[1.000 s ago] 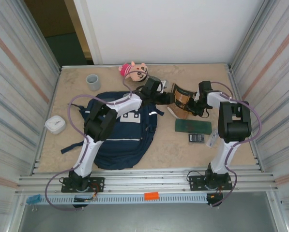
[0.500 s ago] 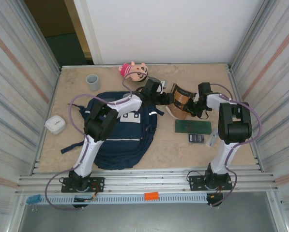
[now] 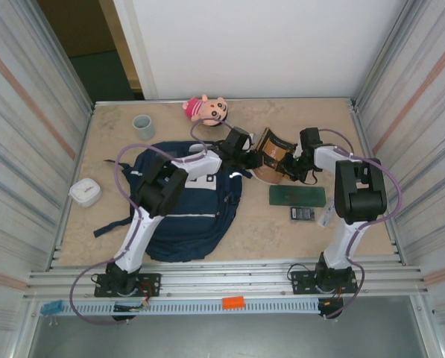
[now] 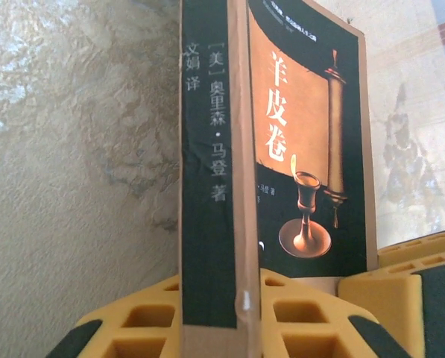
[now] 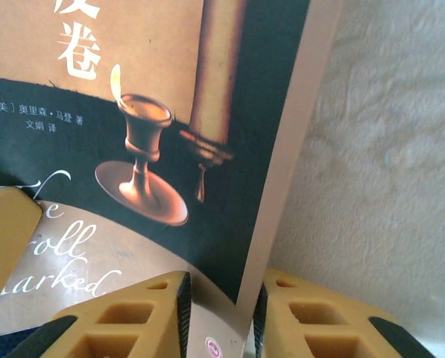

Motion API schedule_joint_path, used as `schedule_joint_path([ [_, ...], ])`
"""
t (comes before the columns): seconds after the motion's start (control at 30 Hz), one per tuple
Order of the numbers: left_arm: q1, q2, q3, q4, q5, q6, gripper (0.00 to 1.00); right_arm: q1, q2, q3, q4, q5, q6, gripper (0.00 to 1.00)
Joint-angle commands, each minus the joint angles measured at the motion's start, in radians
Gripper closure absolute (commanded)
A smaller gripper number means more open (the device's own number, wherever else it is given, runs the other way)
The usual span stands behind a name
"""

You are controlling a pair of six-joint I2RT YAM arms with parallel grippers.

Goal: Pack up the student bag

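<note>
The student bag (image 3: 188, 205) lies flat on the bench (image 3: 252, 231), at about 8 o'clock from the bench's middle, with its top end pointing toward 1 o'clock. The left arm crosses that end, so I cannot tell whether the mouth is unzipped.

At 2 o'clock from the bag's top a dark paperback book (image 3: 273, 153) hangs between the two arms, clear of the bench. The left gripper (image 4: 226, 287) has its jaws closed narrowly on the spine end, and the book stands upright between the yellow fingers (image 4: 133, 321). The right gripper (image 5: 222, 287) has its jaws close round the book's opposite lower corner. I cannot tell whether they press on it or only flank it.

This looks like a handover, with the book meant for the bag. To do it well:

- The left grip should be firm on the spine before the right jaws part fully.
- A paperback held at one end sags and can twist out.
- The right arm should draw off toward 3 o'clock, away from the cover, so it does not drag the corner.
- It should stay above the green case (image 3: 297, 195) and the calculator (image 3: 302, 213), which lie at 5 o'clock from the book.
- The left arm can then swing toward 9 o'clock.
- The book should go in spine first, kept in line with the opening.
</note>
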Motion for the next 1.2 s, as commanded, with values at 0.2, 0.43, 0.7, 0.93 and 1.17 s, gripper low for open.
schedule_joint_path([
  [0.2, -0.049, -0.427, -0.269, 0.081, -0.183, 0.251, 1.00, 0.003, -0.391, -0.074, -0.009, 0.032, -0.050, 0.40],
  [0.43, -0.056, -0.770, -0.593, 0.305, -0.113, 0.270, 1.00, 0.008, -0.770, -0.197, 0.087, -0.016, -0.049, 0.37],
  [0.7, -0.062, -1.083, -0.906, 0.523, -0.025, 0.128, 1.00, 0.051, -1.177, -0.452, 0.344, -0.057, 0.132, 0.20],
  [0.93, -0.077, -1.236, -1.052, 0.678, 0.081, 0.018, 1.00, 0.182, -1.285, -0.577, 0.419, -0.058, 0.247, 0.04],
  [1.17, -0.133, -1.322, -1.106, 0.712, 0.077, 0.004, 0.99, 0.316, -1.191, -0.550, 0.480, -0.151, 0.224, 0.02],
])
